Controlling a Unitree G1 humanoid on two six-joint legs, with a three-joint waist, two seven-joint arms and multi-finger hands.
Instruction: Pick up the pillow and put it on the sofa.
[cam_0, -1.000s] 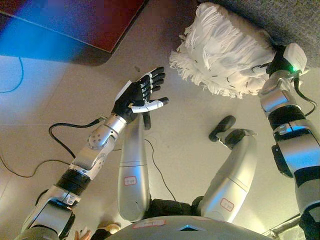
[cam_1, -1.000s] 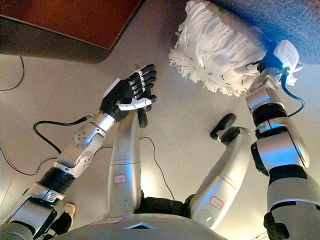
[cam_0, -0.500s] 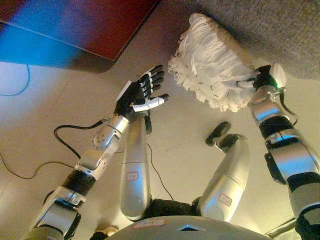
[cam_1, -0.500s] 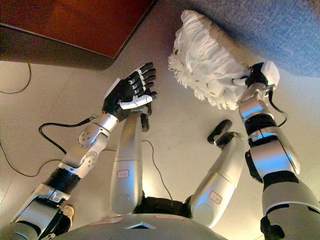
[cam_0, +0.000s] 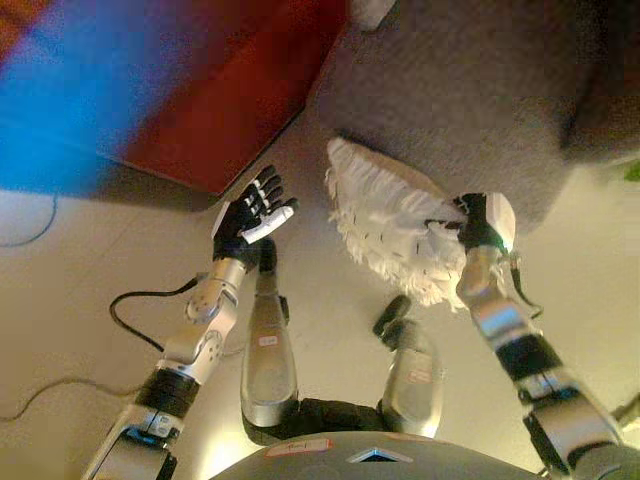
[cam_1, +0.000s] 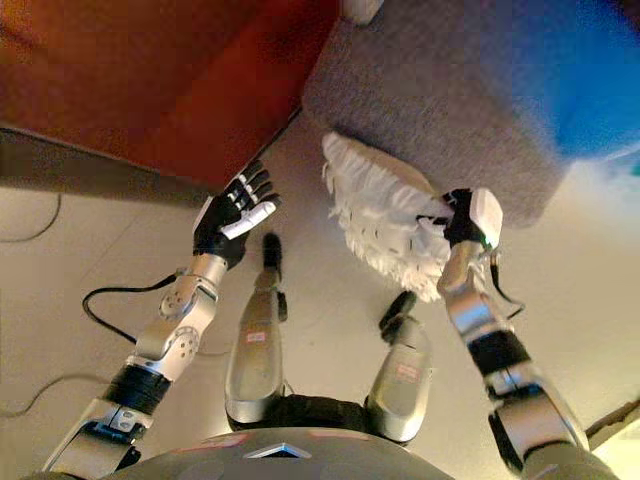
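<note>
We took the grey sofa (cam_0: 450, 90) as our landmark. Farthest to its left stood a dark red piece of furniture, its edge running just beside the sofa's near-left corner over the pale floor (cam_0: 60, 300).

Next came our left hand (cam_0: 247, 215), held up in the air to the left of the sofa and clear of everything. Its fingers were spread and straight, palm turned toward the pillow, and it held nothing.

Right of that hand, and apart from it, was the white shaggy pillow (cam_0: 385, 220). It hung tilted in the air in front of the sofa's near edge, its upper corner overlapping the grey upholstery in both views. We could not tell whether it touched the sofa there or was merely in front of it. None of it lay on the seat.

At the pillow's right end was our right hand (cam_0: 473, 218). Its fingers were curled into the fringe, gripping that end, and it alone carried the pillow.

As we judged it, 1 of the 2 parts of the task was done: the pillow was off the floor and had been brought to the sofa. The second part remained, which was to lift it over the edge, set it on the seat and let go.
</note>
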